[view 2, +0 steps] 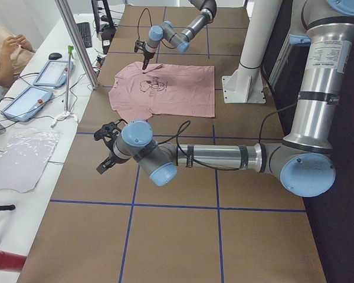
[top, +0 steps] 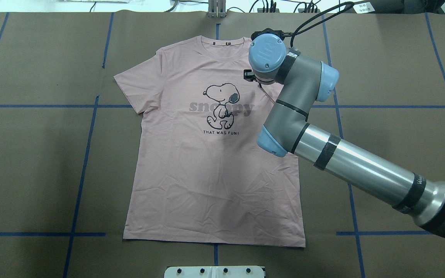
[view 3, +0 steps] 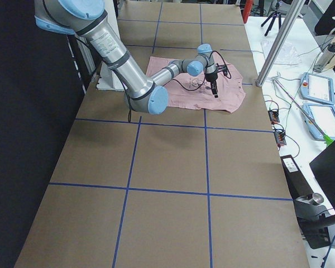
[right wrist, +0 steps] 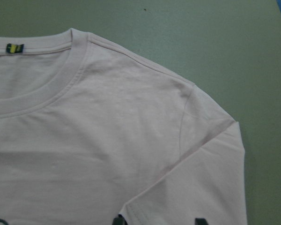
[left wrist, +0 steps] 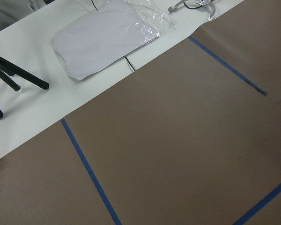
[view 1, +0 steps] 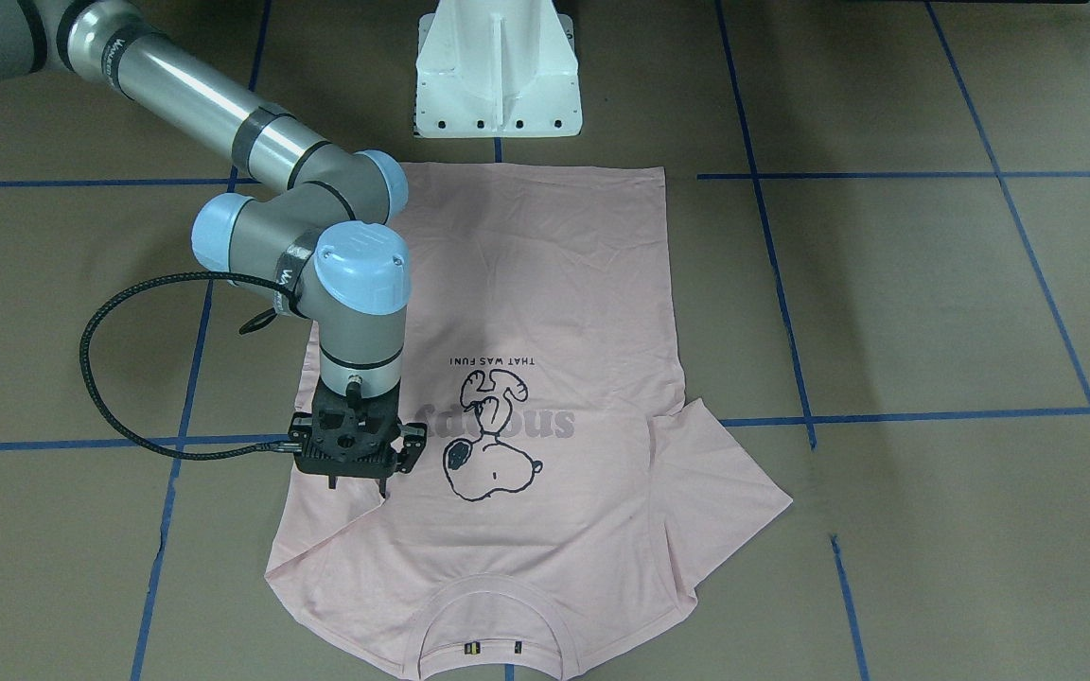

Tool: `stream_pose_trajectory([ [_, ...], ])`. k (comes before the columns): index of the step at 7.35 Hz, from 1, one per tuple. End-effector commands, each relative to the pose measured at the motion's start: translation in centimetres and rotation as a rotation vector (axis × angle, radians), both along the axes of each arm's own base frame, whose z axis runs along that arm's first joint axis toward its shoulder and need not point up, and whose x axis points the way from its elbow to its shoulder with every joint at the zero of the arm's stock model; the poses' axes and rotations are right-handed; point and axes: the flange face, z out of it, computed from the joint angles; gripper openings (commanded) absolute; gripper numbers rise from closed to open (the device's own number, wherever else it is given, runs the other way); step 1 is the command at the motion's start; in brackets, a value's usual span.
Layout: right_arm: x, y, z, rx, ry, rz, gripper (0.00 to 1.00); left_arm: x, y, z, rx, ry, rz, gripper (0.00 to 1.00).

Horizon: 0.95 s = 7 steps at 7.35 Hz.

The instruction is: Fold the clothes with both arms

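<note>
The pale pink T-shirt point(view 1: 545, 284) lies flat and print-up on the brown table, collar away from the robot, one sleeve spread, the other folded in; it also shows in the overhead view point(top: 214, 166). My right gripper point(view 1: 359, 484) points down over the shirt's sleeve on my right side, by the armpit seam. In the right wrist view its fingertips point(right wrist: 118, 221) stand apart, astride the sleeve point(right wrist: 215, 159), holding nothing. My left gripper point(view 2: 106, 148) hovers over bare table far from the shirt; it shows only in the exterior left view, so I cannot tell whether it is open or shut.
The white pedestal point(view 1: 498, 76) stands just behind the shirt's hem. Blue tape lines point(top: 87, 154) cross the brown table cover. Beyond the far table edge are tablets point(view 2: 26, 100), a seated operator point(view 2: 6, 53), a clear plastic bag point(left wrist: 107, 37) and tripod legs point(left wrist: 18, 79).
</note>
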Motion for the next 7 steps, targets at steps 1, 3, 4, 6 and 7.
stream_pose_trajectory([
  [1, 2.5, -1.9, -2.3, -0.002, -0.044, -0.105, 1.00, 4.0, -0.3, -0.8, -0.009, 0.019, 0.046, 1.00],
  [3, 10.1, -4.3, -1.4, 0.014, -0.100, -0.199, 1.00, 9.9, -2.8, -4.7, -0.145, 0.148, 0.013, 1.00],
  [4, 15.9, -4.7, 1.0, 0.032, -0.123, -0.261, 1.00, 14.9, -3.7, -6.5, -0.205, 0.187, 0.011, 0.88],
  [6, 26.2, -4.1, 7.8, 0.098, -0.085, -0.356, 1.00, 25.7, -4.8, -10.6, -0.331, 0.260, -0.104, 0.59],
  [7, 28.8, -3.7, 11.0, 0.106, -0.061, -0.391, 1.00, 30.1, -5.4, -11.9, -0.360, 0.273, -0.136, 0.58],
])
